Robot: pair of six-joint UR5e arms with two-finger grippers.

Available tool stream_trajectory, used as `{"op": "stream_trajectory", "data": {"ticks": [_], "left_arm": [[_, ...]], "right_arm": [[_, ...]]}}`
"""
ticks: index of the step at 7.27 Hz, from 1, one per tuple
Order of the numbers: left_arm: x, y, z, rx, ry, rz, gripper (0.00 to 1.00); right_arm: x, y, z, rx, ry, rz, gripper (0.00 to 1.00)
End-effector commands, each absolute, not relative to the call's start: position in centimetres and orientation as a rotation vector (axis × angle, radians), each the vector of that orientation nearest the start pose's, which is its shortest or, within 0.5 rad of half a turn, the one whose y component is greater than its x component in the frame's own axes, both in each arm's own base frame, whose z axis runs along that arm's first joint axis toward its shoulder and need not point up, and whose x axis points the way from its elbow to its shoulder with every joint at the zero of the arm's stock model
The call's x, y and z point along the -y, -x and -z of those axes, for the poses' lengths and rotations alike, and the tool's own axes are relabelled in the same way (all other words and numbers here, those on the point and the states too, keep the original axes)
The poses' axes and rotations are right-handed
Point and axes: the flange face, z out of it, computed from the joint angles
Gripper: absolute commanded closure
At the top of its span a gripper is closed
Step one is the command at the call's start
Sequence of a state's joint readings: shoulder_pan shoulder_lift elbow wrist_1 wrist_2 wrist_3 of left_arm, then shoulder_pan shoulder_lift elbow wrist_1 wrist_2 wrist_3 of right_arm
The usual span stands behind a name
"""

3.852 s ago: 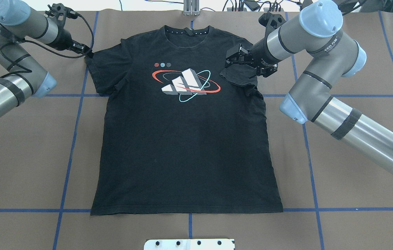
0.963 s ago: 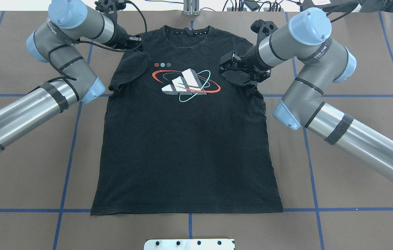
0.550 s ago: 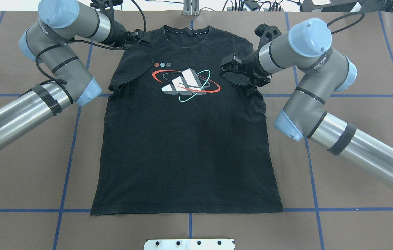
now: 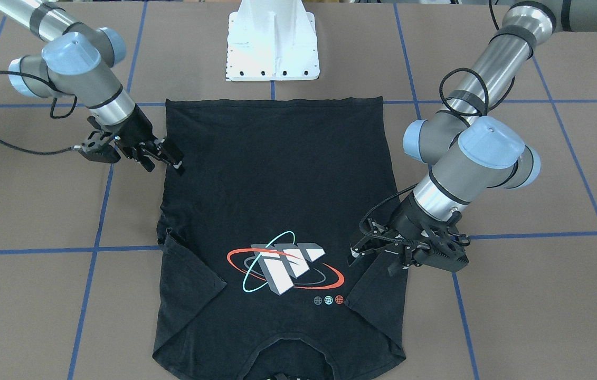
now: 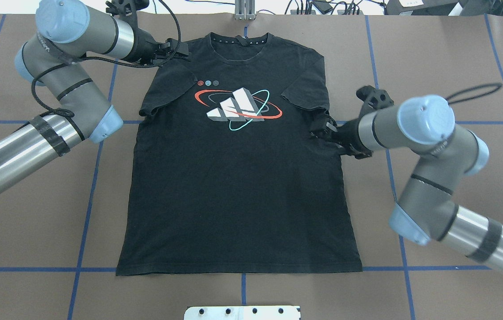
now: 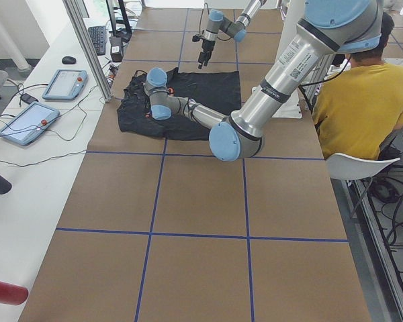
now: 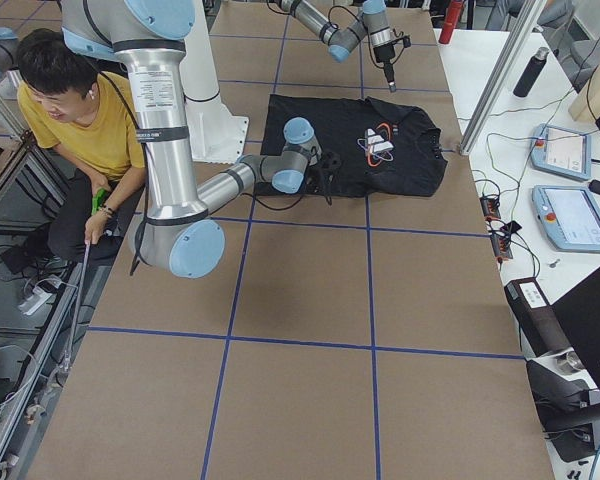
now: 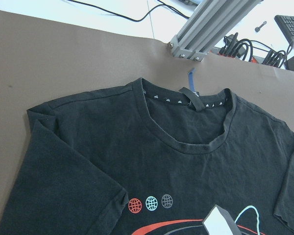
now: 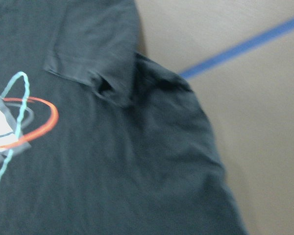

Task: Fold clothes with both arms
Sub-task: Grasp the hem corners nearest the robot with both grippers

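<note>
Under the right gripper (image 4: 165,159), fingers spread, lies the black T-shirt (image 5: 238,186), at its side edge. The left gripper (image 5: 179,48): fingers spread too. Pinch matching edges evenly.

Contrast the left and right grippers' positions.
The left gripper is over the T-shirt's shoulder near the collar; the right gripper is nearer the hem, at the side edge below the folded sleeve. The left's wrist camera sees the shirt from farther off than the right's. Each is on its own side.
</note>
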State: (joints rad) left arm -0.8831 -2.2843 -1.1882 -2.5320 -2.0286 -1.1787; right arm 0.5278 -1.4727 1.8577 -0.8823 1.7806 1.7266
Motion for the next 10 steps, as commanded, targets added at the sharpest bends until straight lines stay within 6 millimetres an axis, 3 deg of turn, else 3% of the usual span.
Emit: {"op": "stream_trajectory", "data": {"ticks": [1, 2, 4, 8, 9, 10], "left_arm": [[64.0, -41.0, -26.7, -1.279, -0.45, 0.139, 0.01], [63.7, -40.8, -26.8, -1.282, -0.452, 0.144, 0.01], [63.5, -40.5, -26.1, -1.285, -0.481, 0.153, 0.01], [63.2, -41.0, -26.3, -1.283, -0.478, 0.156, 0.01], [63.2, -41.1, -26.3, -1.281, -0.478, 0.157, 0.01], [63.2, -41.1, -26.3, -1.281, -0.478, 0.157, 0.01]], "right_arm": [[27.7, 41.3, -41.6, 1.054, 0.088, -0.597, 0.01], [24.7, 42.4, -41.4, 1.057, 0.08, -0.612, 0.02], [21.6, 43.1, -41.7, 1.044, 0.127, -0.596, 0.02], [19.2, 44.3, -42.0, 0.982, 0.161, -0.559, 0.12], [19.1, 44.1, -41.5, 0.988, 0.166, -0.559, 0.32], [19.1, 44.1, -41.5, 0.979, 0.172, -0.574, 0.65]]}}
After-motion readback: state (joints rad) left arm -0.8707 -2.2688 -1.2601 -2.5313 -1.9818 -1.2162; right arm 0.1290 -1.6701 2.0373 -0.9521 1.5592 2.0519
